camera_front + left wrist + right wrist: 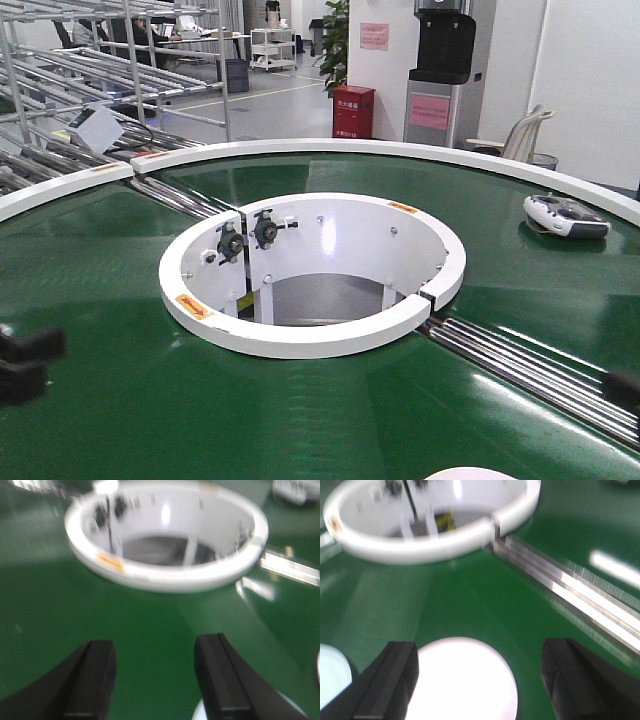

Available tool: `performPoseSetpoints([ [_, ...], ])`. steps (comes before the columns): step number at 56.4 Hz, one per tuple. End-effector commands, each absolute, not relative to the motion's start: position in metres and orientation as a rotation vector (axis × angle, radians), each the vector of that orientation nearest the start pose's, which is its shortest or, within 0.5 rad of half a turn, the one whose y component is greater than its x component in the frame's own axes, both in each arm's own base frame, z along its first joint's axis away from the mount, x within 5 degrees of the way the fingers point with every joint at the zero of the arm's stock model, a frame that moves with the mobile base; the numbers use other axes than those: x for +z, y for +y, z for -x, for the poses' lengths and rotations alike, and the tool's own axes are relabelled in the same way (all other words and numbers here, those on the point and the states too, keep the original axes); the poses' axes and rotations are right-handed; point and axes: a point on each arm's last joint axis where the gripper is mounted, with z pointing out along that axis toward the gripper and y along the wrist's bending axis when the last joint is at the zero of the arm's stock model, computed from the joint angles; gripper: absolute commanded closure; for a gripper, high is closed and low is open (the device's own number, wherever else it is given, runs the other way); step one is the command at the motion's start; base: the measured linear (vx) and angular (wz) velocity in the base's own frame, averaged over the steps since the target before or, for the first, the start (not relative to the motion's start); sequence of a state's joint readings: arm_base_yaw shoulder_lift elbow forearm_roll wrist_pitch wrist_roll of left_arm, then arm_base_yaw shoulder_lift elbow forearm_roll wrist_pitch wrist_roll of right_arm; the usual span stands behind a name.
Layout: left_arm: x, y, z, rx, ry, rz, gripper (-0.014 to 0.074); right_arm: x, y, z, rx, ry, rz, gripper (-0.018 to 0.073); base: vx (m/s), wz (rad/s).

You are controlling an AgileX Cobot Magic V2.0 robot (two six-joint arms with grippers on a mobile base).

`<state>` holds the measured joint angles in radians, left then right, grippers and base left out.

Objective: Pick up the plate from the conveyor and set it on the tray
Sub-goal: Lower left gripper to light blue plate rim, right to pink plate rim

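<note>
The conveyor point(120, 400) is a glossy dark-green belt curving round a white ring point(300, 345). A white plate point(465, 680) lies on the belt below my right gripper point(480, 677), which is open, with its left finger over the plate's left edge and its right finger well off to the right. A sliver of the plate point(470, 473) shows at the bottom of the front view. My left gripper point(157, 680) is open above bare belt, and a white plate edge point(199, 713) peeks beside its right finger. The tray is out of view.
A second pale plate point(332, 680) lies at the left edge of the right wrist view. Steel rollers point(530, 365) cross the belt at right. A grey-white handheld controller point(566, 215) rests on the far right of the belt. Metal racks point(90, 60) stand behind.
</note>
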<state>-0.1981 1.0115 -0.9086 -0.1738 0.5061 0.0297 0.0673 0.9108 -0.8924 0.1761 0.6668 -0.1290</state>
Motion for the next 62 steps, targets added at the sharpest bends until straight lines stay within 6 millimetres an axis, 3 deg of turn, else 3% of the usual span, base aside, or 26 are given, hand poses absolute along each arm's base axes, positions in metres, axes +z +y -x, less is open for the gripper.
performPoseSetpoints([
  [1, 0.353, -0.06, -0.225, -0.334, 2.163, -0.128, 0.0115, 0.359, 0.023, -0.206, 0.169, 2.218, 0.109, 0.0025, 0.0, 0.0],
  [15, 0.274, -0.077, -0.272, -0.394, 2.523, -0.093, 0.0115, 0.29, 0.021, -0.265, 0.096, 2.552, 0.092, 0.005, 0.0, 0.0],
  [28, 0.222, -0.094, -0.292, -0.393, 2.679, -0.157, 0.0115, 0.253, 0.017, -0.288, 0.02, 2.658, 0.046, 0.0052, 0.0, 0.0],
  [45, 0.202, -0.12, -0.293, -0.405, 2.709, -0.248, 0.0115, 0.238, 0.017, -0.298, 0.006, 2.682, 0.057, 0.0052, 0.0, 0.0],
  [62, 0.196, -0.125, -0.295, -0.407, 2.706, -0.247, 0.0115, 0.219, 0.016, -0.306, -0.01, 2.726, 0.063, 0.0052, 0.0, 0.0],
])
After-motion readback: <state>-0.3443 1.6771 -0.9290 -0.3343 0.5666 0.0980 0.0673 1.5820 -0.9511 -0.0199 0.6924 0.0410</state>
